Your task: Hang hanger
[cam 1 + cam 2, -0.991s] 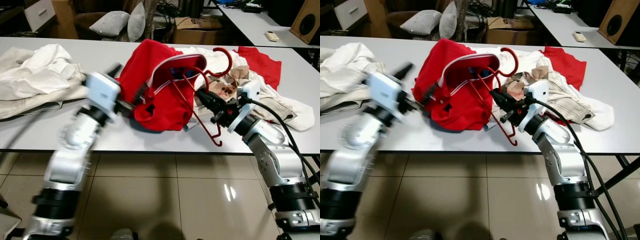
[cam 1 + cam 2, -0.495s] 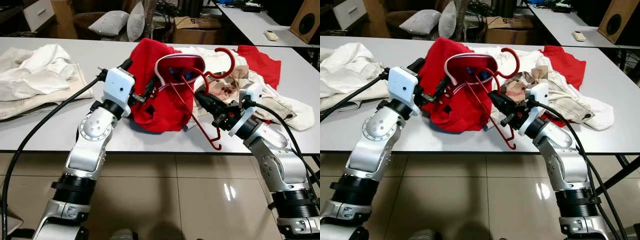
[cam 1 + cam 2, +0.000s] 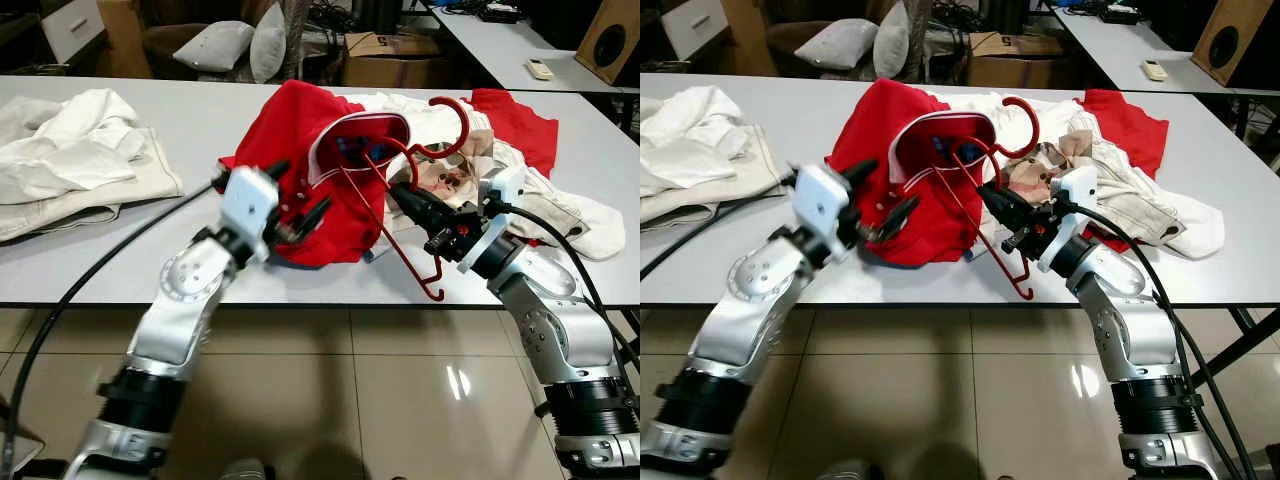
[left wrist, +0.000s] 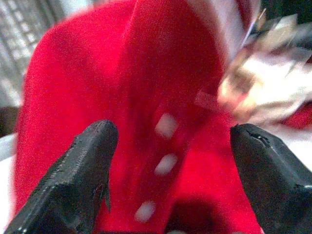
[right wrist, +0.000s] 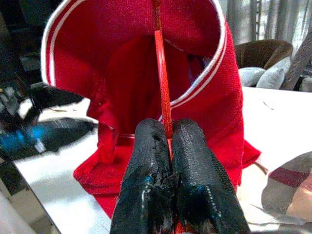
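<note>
Near the tabletop's front edge, the left end effector, having swung in, now spreads wide at the red shirt's button placket, while the right end effector still pinches the red hanger inside the collar, so dressing it continues.

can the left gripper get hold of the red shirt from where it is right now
Probably yes. The left gripper is open and right at the red shirt, with nothing between them; the right gripper holds the hanger.
</note>
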{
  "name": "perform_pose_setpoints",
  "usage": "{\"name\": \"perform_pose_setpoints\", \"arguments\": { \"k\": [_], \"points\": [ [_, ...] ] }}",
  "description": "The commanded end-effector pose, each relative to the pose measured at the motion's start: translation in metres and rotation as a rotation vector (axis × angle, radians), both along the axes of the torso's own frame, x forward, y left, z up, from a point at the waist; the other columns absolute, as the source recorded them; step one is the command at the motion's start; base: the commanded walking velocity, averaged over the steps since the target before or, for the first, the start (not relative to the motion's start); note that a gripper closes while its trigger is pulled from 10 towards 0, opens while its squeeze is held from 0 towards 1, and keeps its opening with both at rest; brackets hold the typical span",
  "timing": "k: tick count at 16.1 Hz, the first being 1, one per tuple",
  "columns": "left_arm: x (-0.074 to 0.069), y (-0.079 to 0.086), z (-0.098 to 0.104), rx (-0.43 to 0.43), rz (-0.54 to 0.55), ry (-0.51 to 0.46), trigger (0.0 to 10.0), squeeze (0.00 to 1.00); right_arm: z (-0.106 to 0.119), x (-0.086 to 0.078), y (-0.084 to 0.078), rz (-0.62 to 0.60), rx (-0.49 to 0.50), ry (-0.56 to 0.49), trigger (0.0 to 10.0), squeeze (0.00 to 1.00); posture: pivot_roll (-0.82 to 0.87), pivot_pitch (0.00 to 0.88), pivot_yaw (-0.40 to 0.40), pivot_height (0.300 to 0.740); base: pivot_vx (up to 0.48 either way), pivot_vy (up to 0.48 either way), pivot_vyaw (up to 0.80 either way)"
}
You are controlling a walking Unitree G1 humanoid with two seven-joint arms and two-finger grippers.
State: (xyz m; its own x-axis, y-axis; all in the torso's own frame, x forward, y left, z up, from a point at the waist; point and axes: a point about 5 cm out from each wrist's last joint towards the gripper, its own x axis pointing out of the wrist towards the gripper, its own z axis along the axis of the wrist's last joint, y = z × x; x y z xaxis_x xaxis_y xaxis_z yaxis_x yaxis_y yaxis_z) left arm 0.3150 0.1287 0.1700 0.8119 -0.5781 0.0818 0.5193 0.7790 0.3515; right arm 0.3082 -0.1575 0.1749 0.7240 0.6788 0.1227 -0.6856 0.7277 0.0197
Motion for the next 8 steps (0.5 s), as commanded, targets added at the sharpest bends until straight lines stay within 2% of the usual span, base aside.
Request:
{"name": "perform_pose_setpoints", "arguments": {
  "k": [1,6,7,8],
  "points": [
    [0.001,0.004,-0.012,0.006,0.068,0.015,10.0,0.00,0.008,0.001,0.000,0.000,0.009,-0.025,10.0,0.00,0.05,0.000,-0.013,0.740,0.000,0.000,0.00],
    [0.015,-0.012,-0.011,-0.099,0.122,-0.009,10.0,0.00,0.002,-0.005,0.010,0.036,0.024,-0.005,10.0,0.00,0.05,0.000,-0.007,0.740,0.000,0.000,0.00],
    [0.017,-0.016,-0.004,-0.163,0.130,-0.027,10.0,0.00,0.001,-0.006,0.012,0.036,0.028,-0.002,10.0,0.00,0.05,0.000,0.000,0.740,0.000,0.000,0.00],
    [0.018,-0.017,-0.001,-0.185,0.137,-0.037,10.0,0.00,0.001,-0.007,0.013,0.035,0.031,-0.001,10.0,0.00,0.04,0.000,0.006,0.740,0.000,0.000,0.00]
  ]
}}
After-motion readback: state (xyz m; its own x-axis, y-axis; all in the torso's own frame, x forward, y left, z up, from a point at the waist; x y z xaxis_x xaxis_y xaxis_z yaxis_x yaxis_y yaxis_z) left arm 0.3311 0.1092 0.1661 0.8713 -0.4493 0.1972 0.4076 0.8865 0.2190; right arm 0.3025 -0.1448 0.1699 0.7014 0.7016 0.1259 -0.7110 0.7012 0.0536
